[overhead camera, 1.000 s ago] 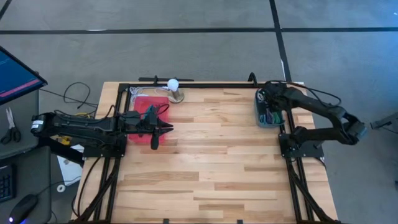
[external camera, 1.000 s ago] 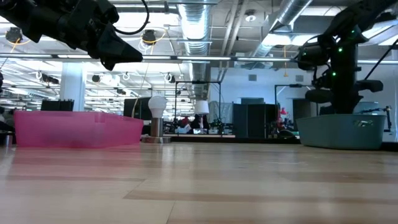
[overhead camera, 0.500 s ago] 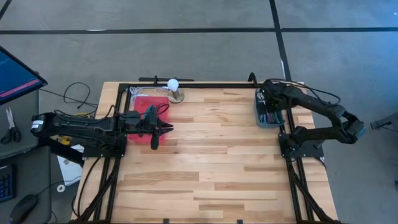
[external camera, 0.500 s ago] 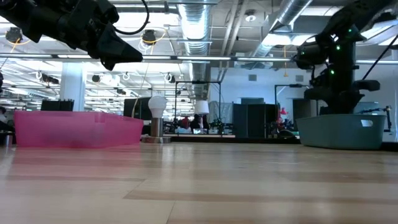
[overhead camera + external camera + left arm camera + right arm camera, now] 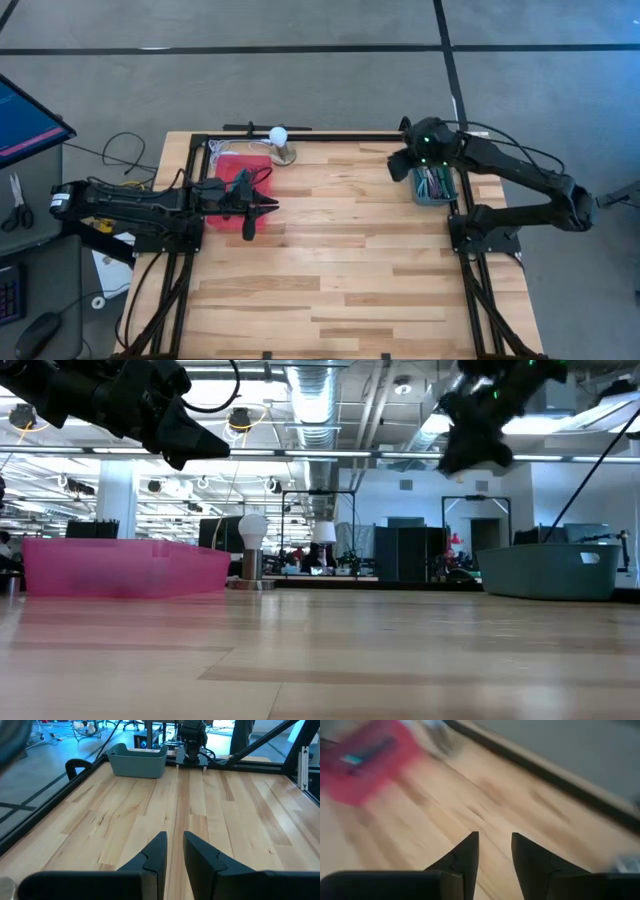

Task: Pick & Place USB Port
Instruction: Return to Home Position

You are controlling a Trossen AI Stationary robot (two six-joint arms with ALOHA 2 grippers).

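- Right gripper (image 5: 494,836) hovered high over the wooden table (image 5: 330,260), its fingers a little apart with nothing between them, pointing across toward the pink bin (image 5: 240,163).
- Charger cables (image 5: 433,183) lay bunched in the blue bin (image 5: 437,203), just beside and beneath that wrist, behind its fingers.
- Left gripper (image 5: 175,836) hung by the pink bin, narrowly parted and empty.
- No cable showed on the boards, so probably only the right arm's fold back home was left.

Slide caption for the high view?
Left gripper hovers by the pink bin; right gripper hangs beside the blue bin of cables.
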